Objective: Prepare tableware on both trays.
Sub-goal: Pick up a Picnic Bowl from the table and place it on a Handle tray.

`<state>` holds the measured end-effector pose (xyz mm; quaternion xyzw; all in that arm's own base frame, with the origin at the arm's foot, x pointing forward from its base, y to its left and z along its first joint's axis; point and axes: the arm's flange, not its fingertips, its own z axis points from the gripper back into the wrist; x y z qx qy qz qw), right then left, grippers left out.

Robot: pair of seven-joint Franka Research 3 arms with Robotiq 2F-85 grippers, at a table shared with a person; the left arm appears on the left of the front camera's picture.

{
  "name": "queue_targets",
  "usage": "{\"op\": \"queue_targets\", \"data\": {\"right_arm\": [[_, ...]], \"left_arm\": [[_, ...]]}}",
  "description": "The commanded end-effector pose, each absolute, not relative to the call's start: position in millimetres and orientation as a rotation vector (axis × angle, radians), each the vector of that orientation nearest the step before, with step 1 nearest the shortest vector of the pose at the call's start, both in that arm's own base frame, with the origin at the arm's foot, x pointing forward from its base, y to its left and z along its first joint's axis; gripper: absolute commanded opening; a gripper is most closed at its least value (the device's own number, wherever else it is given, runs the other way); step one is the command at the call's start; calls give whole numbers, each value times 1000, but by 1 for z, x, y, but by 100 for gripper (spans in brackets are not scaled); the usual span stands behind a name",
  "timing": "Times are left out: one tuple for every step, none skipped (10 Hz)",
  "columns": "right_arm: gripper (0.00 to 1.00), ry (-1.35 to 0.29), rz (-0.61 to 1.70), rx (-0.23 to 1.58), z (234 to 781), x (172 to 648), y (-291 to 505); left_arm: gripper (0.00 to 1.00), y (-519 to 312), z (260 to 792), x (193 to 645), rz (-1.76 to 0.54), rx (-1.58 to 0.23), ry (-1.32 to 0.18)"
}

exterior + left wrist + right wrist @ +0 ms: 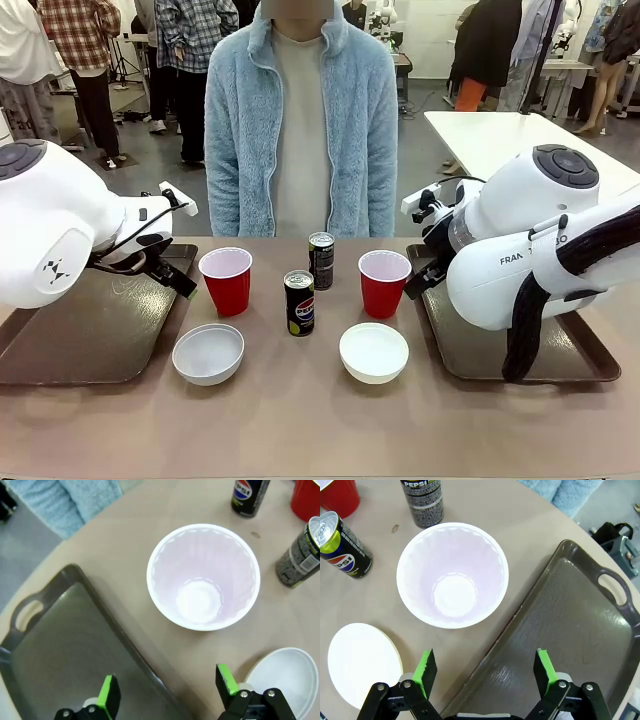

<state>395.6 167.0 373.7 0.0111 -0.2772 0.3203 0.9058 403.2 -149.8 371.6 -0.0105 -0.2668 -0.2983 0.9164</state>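
Tabletop (300,430) check: I found left gripper (167,685) facing left red cup (203,577), right gripper (485,666) facing right red cup (452,575); jaws apart, empty.

right tray (578,345) half behind right arm (520,265)

Two red cups (226,280), two white bowls (208,353), two Pepsi cans (299,303) and two brown trays (90,330).

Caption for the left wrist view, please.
Open left gripper hovers over the tray edge, facing a cup, two cans and a bowl.
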Motion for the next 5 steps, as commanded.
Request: {"op": "queue_targets", "data": {"right_arm": [[100,-573,662,23,374,396,167],[100,-572,661,23,374,396,167],[100,-587,685,-27,393,376,165],[100,-567,714,-49,411,350,162],[100,-515,723,14,426,322,155]], "left_arm": [[100,-150,372,403,-614,-22,-549],[100,-150,372,403,-614,-22,-549],[100,-150,386,386,-658,14,-465],[100,-156,406,363,-694,2,-400],[100,-157,430,335,-714,-62,-296]]}}
